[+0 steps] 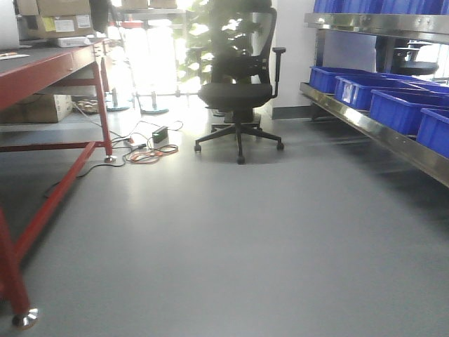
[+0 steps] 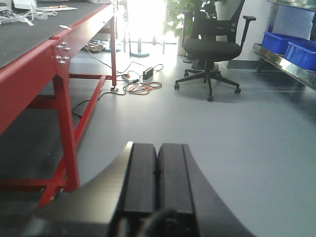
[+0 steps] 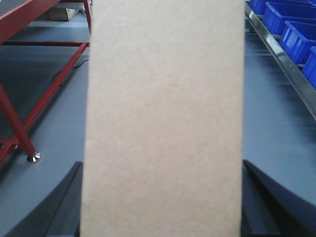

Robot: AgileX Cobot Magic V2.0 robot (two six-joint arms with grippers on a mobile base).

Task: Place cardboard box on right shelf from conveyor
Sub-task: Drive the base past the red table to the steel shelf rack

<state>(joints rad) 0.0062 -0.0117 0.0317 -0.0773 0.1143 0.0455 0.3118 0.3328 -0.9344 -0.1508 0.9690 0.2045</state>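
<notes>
We face a broad stretch of grey floor. The right shelf runs along our right side, its steel rail fronting a row of blue bins, and a red-framed tabletop stands well apart on the left. The cardboard box rests on no surface. It fills the right wrist view, its long side running away from the wrist, with one dark finger showing at each lower edge. We judge it is gripped across its narrow width so it can go end-first onto the shelf. The right gripper is spread just to the box's width and clamps it. The left gripper holds nothing — its two black pads meet, hanging low over the floor, clear of the carry.
</notes>
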